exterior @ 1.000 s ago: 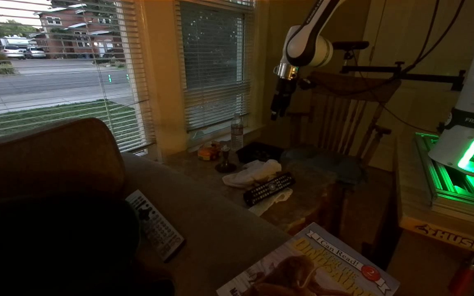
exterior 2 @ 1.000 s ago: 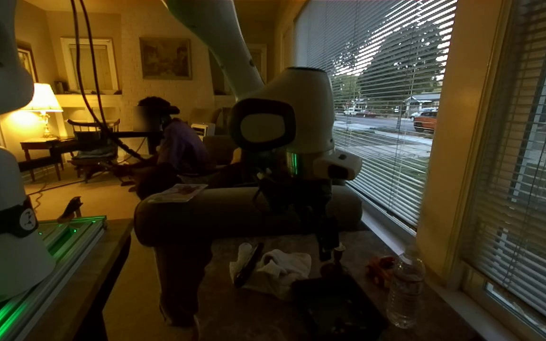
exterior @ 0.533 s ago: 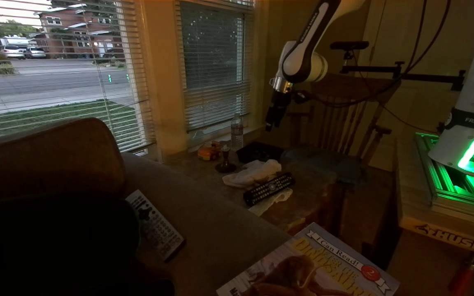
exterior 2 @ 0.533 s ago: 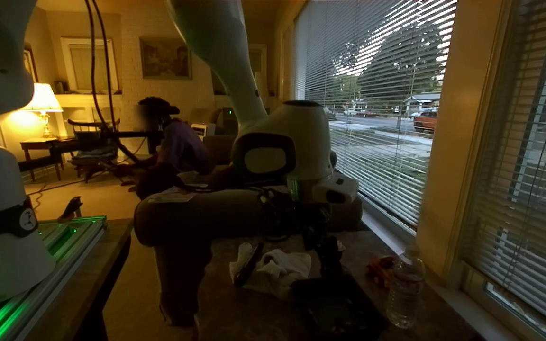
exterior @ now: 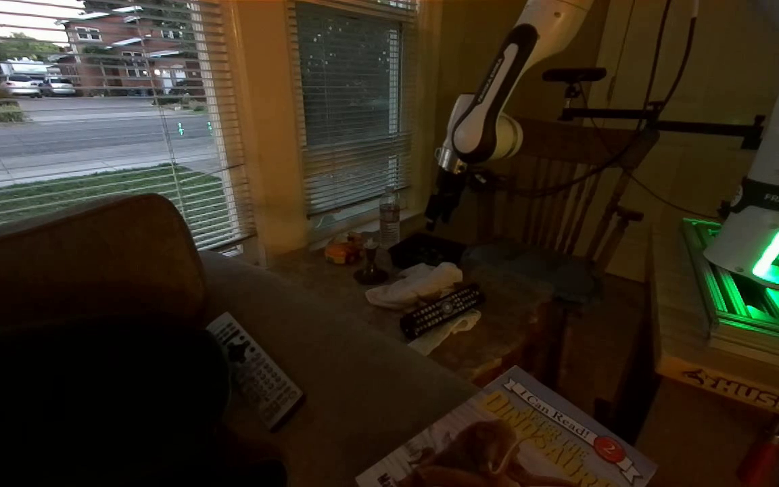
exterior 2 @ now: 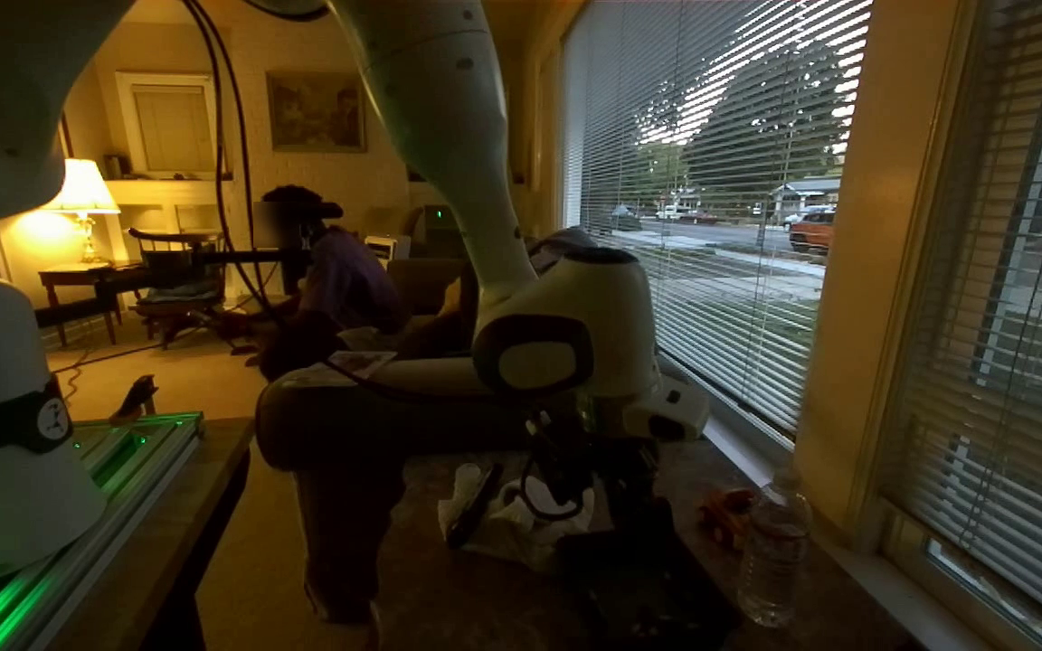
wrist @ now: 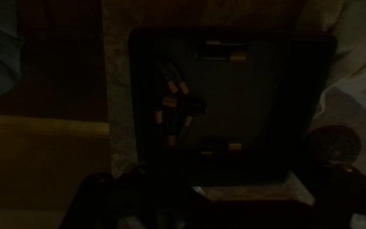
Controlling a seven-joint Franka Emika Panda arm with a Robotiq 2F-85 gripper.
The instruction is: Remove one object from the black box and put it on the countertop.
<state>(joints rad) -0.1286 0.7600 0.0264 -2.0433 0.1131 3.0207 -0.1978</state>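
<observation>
Above the black box (wrist: 243, 98), the gripper (exterior: 437, 218) hangs tilted downward; in the wrist view its fingers (wrist: 335, 190) stand wide apart, and nothing shows held between them. Low and squarish, the box rests on the grey-brown countertop (exterior 2: 476, 597) near an edge, and inside it lie copper-ended batteries (wrist: 224, 56): some bunched beside one wall, others near the two adjoining walls, their exact number hard to tell in the dimness. Just beside one corner of the box sits a crumpled white cloth (exterior: 413, 287), with a black remote control (exterior: 442, 312) lying aslant on or against it; which, I cannot tell. Near the box stands a dark candlestick (exterior: 370, 270), its round base visible in the wrist view too. Upright just beside the box is a clear plastic water bottle (exterior 2: 774, 565), and near the bottle sits an orange toy vehicle (exterior: 342, 251), seen in both exterior views. On the sofa arm (exterior: 362, 365), well apart from the box, lie a grey remote control (exterior: 254, 372) and a book (exterior: 484, 446) marked "I Can Read!". Beside the countertop stands a spindle-backed wooden chair (exterior: 579, 142) bearing a blue-grey cushion (exterior: 531, 270). Atop a bench (exterior: 673, 325) lettered HUSKY, the robot's base (exterior: 754, 226) glows green. Farther off in an exterior view, a person (exterior 2: 349, 280) in a purple top sits bent forward, the face blurred, and a table lamp (exterior 2: 82, 187) is lit.
</observation>
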